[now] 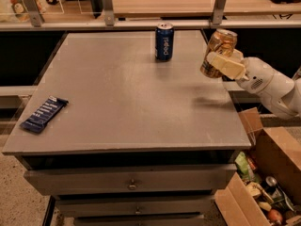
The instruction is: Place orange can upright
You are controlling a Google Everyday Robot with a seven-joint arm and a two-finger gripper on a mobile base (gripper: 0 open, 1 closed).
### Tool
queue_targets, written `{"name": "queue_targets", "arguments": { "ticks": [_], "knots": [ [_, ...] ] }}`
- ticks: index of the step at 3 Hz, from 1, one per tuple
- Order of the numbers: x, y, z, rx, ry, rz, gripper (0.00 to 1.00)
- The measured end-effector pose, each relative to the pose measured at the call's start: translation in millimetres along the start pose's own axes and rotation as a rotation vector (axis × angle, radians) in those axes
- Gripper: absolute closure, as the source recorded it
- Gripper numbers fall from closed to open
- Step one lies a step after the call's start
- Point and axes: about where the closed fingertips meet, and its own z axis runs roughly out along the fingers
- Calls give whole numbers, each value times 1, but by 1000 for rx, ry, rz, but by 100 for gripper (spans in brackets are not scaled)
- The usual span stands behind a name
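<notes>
Gold-orange and shiny, the orange can (221,41) hangs in the air over the right side of the grey tabletop (117,93), clear of the surface, with a faint shadow beneath it. It is tilted rather than upright: the silver top leans up and to the right, and the bottom points down and to the left. The end effector (215,56) is clamped on the can's lower half. One cream finger (226,65) lies flat across the side facing the camera (its partner is hidden behind the can), with the gripper closed on the can. The white arm (270,84) reaches in from the right edge of the view.

A dark blue soda can (164,42) stands upright near the far edge of the tabletop, left of the held can and well apart from it. A dark blue snack wrapper (43,114) lies flat near the left edge. Below the tabletop are drawers (131,184) with small knobs. On the floor at lower right sits an open cardboard box (277,154) holding assorted packets.
</notes>
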Motion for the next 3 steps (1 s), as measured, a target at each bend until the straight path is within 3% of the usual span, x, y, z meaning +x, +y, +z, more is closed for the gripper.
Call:
{"name": "queue_targets", "arguments": {
  "ticks": [3],
  "knots": [
    [-9,14,-18,-99,59,-36,100]
  ]
}}
